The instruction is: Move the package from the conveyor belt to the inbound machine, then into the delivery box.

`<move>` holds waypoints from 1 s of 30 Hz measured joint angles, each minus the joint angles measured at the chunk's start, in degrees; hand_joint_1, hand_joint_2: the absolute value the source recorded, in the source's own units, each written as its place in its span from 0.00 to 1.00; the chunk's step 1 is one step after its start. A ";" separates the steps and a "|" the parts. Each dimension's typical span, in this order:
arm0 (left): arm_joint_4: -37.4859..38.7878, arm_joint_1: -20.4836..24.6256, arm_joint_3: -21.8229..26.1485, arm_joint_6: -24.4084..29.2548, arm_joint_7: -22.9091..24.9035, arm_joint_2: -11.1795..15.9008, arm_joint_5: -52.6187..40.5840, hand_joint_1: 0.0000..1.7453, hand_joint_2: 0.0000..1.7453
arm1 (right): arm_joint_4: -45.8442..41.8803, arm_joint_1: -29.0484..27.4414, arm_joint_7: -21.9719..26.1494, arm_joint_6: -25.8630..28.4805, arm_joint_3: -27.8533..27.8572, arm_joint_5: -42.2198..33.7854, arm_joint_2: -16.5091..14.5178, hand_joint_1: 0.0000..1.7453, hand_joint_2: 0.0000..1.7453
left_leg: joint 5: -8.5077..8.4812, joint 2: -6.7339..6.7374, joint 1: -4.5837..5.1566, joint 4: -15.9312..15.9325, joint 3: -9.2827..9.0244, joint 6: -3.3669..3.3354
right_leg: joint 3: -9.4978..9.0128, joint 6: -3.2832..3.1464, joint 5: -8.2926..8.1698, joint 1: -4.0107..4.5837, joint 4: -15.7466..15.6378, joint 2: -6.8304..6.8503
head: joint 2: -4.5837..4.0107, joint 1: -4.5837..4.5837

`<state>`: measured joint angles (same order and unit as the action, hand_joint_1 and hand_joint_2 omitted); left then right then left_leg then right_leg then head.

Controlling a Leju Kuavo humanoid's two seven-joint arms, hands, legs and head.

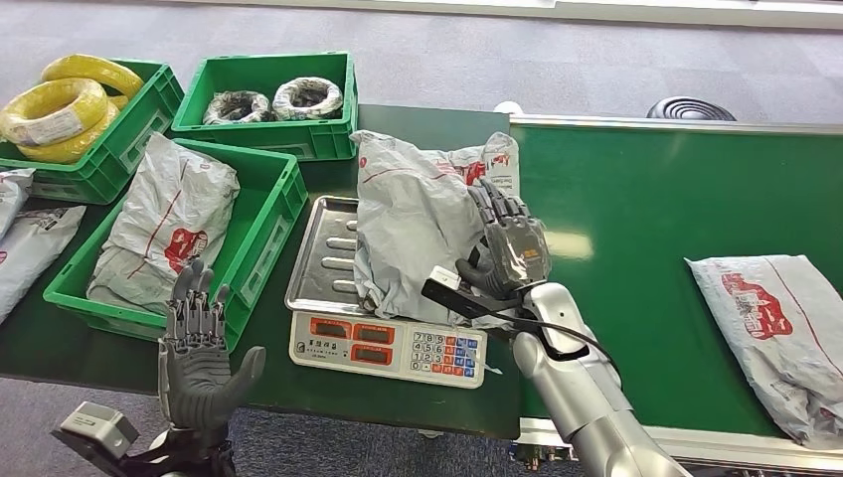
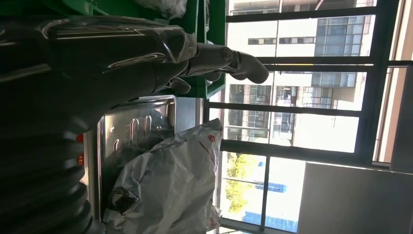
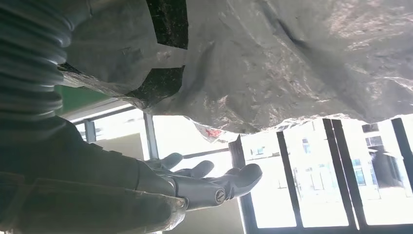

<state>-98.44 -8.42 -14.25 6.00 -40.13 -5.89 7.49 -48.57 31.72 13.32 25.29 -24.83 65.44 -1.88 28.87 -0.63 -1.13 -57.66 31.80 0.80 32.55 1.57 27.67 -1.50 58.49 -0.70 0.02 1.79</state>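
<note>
Package: the grey poly mailer [image 1: 413,224] stands crumpled on the steel tray of the weighing scale [image 1: 390,348], leaning toward the conveyor belt [image 1: 646,214]; the scale serves as the inbound machine, as I judge it.
Right hand: my right hand [image 1: 512,248] lies flat against the mailer's belt-side face, fingers [image 1: 502,211] spread and pointing away from me. In the right wrist view the fingers [image 3: 214,180] look apart with the plastic beside them, not clenched on it. I judge it released, pressing or steadying at most.
Left hand: my left hand [image 1: 204,358] is raised at the near tabletop edge, palm toward the scale, fingers [image 1: 194,298] upright and apart, holding nothing.
Delivery box: the green crate [image 1: 263,224] just left of the scale already holds one mailer; it sits beyond my left hand.
Risk, slump: the bag is soft and stands tall on a small tray; if I draw my right hand off, it could flop back onto the belt or over the keypad.
Risk, grip: the film is slick and loose, so a shallow pinch may take only a fold and the contents could swing or slip.
Risk, snag: the dark cable at my right wrist lies close to the bag's lower corner and could catch it.
Risk, crate: carrying it low could clip the crate's near wall.
</note>
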 joint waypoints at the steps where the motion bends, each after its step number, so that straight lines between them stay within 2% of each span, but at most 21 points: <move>1: 0.00 -0.01 0.00 -0.01 0.01 0.04 0.03 0.00 1.00 | 0.00 0.00 -0.17 0.04 0.00 0.15 0.07 0.00 0.00 | 0.00 0.00 0.00 0.00 0.00 0.00 | 0.00 0.00 0.00 0.00 0.00 0.00 | 0.00 0.00; 12: 0.28 -0.11 -0.02 -0.36 -0.01 0.30 0.03 0.00 1.00 | -0.11 -0.30 -2.40 1.65 -0.07 2.61 0.70 0.00 0.00 | 0.00 0.00 0.00 0.00 0.00 0.00 | 0.01 0.00 0.00 0.00 0.00 0.00 | 0.00 0.00; 14: 0.32 -0.18 -0.02 -0.42 -0.01 0.39 0.03 0.00 1.00 | -0.71 -0.85 -3.37 3.83 -0.09 4.22 0.96 0.00 0.00 | 0.00 0.00 0.00 -0.01 -0.01 0.00 | 0.01 0.00 0.00 0.00 0.00 0.00 | 0.00 0.00; 18: 0.37 -0.65 -0.01 -0.42 -0.01 0.52 -0.13 0.00 1.00 | -6.96 -3.95 -7.33 12.67 0.51 13.18 2.16 0.00 0.00 | 0.01 0.00 0.00 -0.01 0.01 0.00 | 0.03 0.00 0.00 0.00 -0.01 0.01 | 0.00 0.01; 21: 0.37 -0.87 0.01 0.17 -0.01 0.56 -0.48 0.00 1.00 | -13.81 -6.83 -8.11 14.40 1.75 16.83 2.93 0.00 0.00 | 0.01 0.01 0.00 -0.01 0.02 0.00 | 0.04 0.00 0.01 0.00 -0.01 0.01 | 0.00 0.01; 25: 0.35 -1.16 0.10 1.53 -0.02 0.64 -0.96 0.00 1.00 | -26.68 -11.66 -3.98 14.47 5.87 17.88 2.78 0.00 0.00 | 0.01 -0.03 0.00 0.00 0.07 0.00 | 0.06 0.00 0.01 0.00 -0.01 0.03 | 0.00 0.02; 28: 0.35 -1.14 0.14 2.01 -0.02 0.67 -1.05 0.00 1.00 | -35.62 -14.00 4.72 14.47 10.96 14.32 1.10 0.00 0.00 | 0.01 -0.01 0.00 0.00 0.06 0.00 | 0.06 0.00 0.01 0.00 -0.01 0.02 | 0.00 0.01; 30: 0.35 -1.12 0.15 2.07 -0.02 0.67 -1.06 0.00 1.00 | -39.81 -15.09 8.73 14.46 14.01 12.60 -0.18 0.00 0.00 | 0.01 -0.01 0.00 0.00 0.05 0.00 | 0.05 0.00 0.01 0.00 -0.01 0.02 | 0.00 0.01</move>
<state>-98.09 -9.54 -14.10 8.07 -40.15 -5.22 6.43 -88.38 16.63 22.04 39.76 -10.82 78.04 -2.07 28.89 -0.64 -1.13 -57.66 31.84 0.80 32.60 1.57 27.68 -1.50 58.47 -0.68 0.02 1.80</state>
